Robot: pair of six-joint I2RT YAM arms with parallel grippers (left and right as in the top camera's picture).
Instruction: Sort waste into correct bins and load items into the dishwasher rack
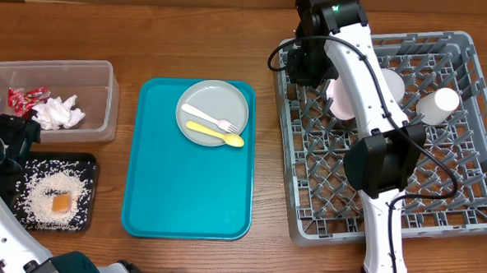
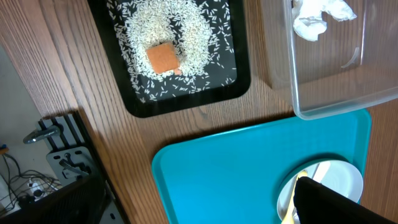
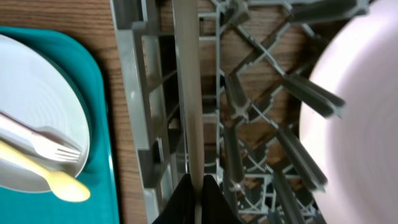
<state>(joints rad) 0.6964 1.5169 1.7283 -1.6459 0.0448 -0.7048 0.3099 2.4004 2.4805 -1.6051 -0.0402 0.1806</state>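
My right gripper [image 3: 196,190] is pinched shut on a long, thin utensil, hanging over the 10 o'clock edge of the dishwasher rack [image 1: 463,187], which fills the 3 o'clock side of the table. The pale pink plate [image 3: 360,124] stands on edge between the pegs just beside it, so I judge it loaded; pegs keep it upright. The white cup [image 1: 439,104] sits at the rack's 1 o'clock part.

Not yet loaded: the grey-green plate [image 1: 220,102], at 12 o'clock on the teal tray [image 1: 183,191], table centre. It is round, matte and shallow-rimmed. The pale fork [image 1: 215,120] and yellow spoon [image 1: 215,134] lie across its 5 o'clock half, side by side, so I'd probably need to lift them off first.

My left gripper [image 1: 13,143] is spread wide and empty at 9 o'clock, between the bins. The clear tub [image 1: 93,97] at 10 o'clock holds red wrappers [image 1: 23,98] and white tissue [image 1: 59,112]. The black tray [image 1: 91,187] at 8 o'clock holds rice [image 1: 43,189] with the orange cube [image 1: 61,203] on top. Waste looks sorted.
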